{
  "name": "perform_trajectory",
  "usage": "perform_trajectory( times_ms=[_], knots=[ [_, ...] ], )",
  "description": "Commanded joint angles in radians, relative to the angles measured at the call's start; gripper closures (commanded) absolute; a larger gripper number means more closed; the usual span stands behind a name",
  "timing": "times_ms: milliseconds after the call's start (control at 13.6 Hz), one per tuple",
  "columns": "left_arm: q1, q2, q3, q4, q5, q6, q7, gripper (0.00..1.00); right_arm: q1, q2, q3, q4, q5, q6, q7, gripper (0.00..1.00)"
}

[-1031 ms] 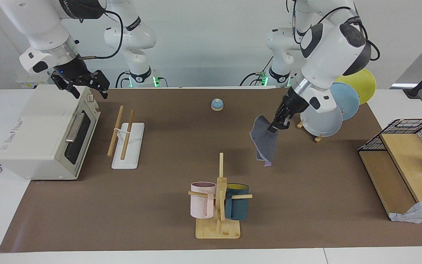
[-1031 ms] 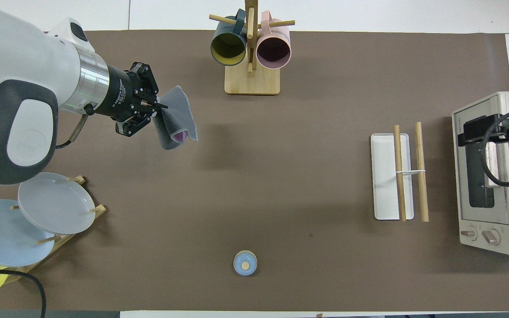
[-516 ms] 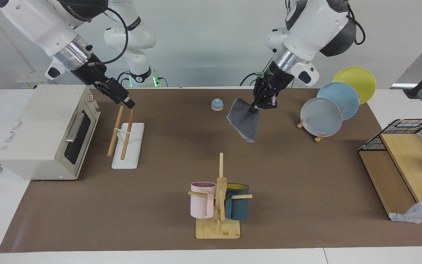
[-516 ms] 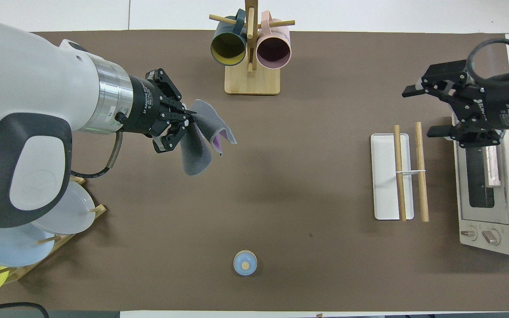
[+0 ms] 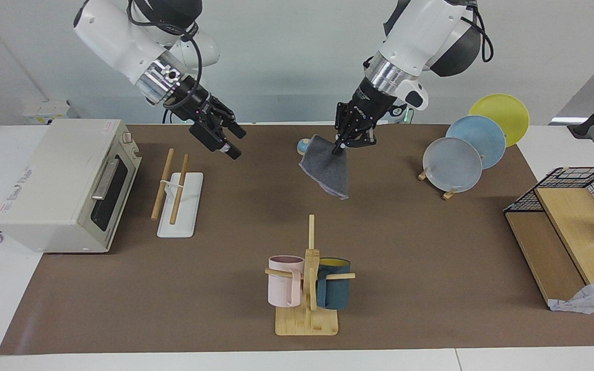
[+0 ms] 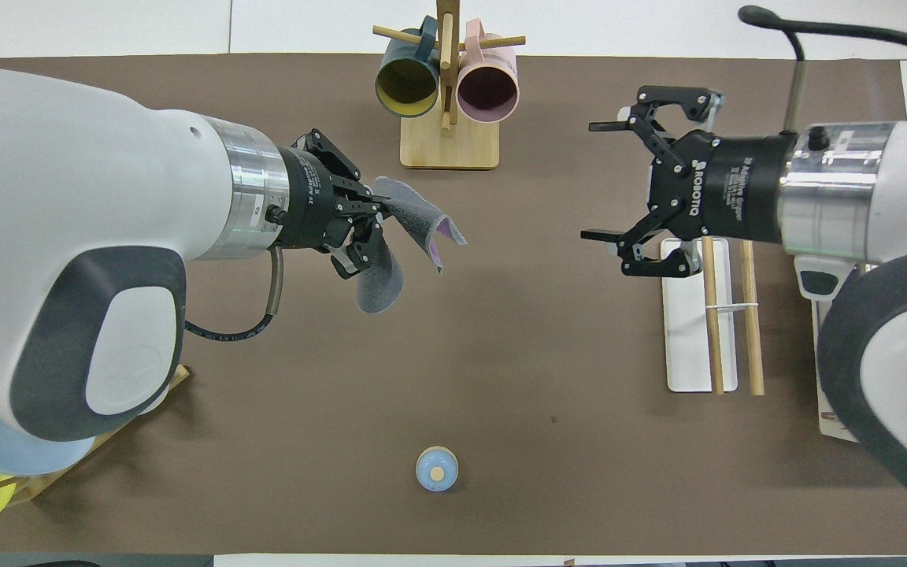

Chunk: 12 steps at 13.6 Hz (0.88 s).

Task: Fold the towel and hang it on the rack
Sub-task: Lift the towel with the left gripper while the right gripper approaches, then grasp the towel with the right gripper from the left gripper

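Towel [image 5: 326, 170] hangs pinched in the left hand [image 5: 339, 147] above the mat; right hand [image 5: 233, 142], spread, hovers beside the rack [image 5: 179, 202].

The brown-covered table [image 5: 431, 309] bears rack [image 5: 181, 206], toaster oven [image 5: 60, 185], mug tree [image 5: 307, 322].

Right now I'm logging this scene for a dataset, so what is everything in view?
towel: one, dark grey with purple inside, hanging in the air from the left tool
rack: one, white base, two wood rods, beside the toaster oven
toaster oven: one, cream, right arm's end
mug tree: one, bamboo, pink mug and dark teal mug
bell: one, blue, nearest the robots
plate stand: one, wood, grey, blue and yellow plates
wire basket: one, black, on a wooden shelf
left tool: shut on the towel
right tool: open, over the mat by the rack
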Motion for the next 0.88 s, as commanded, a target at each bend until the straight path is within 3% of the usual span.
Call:
perform_trajectory(
  times_ms=[0, 295, 810],
  knots=[
    [-0.007, -0.046, 0.010, -0.058, -0.018, 0.039, -0.049, 1.00, 0.094, -0.061, -0.003, -0.133, 0.026, 0.138, 0.043, 0.00],
    [-0.007, -0.049, 0.010, -0.070, -0.018, 0.060, -0.109, 1.00, 0.160, -0.022, -0.001, -0.144, 0.106, 0.237, 0.086, 0.00],
    [-0.007, -0.049, 0.011, -0.073, -0.016, 0.075, -0.152, 1.00, 0.260, 0.072, -0.003, -0.144, 0.108, 0.373, 0.072, 0.00]
  ],
)
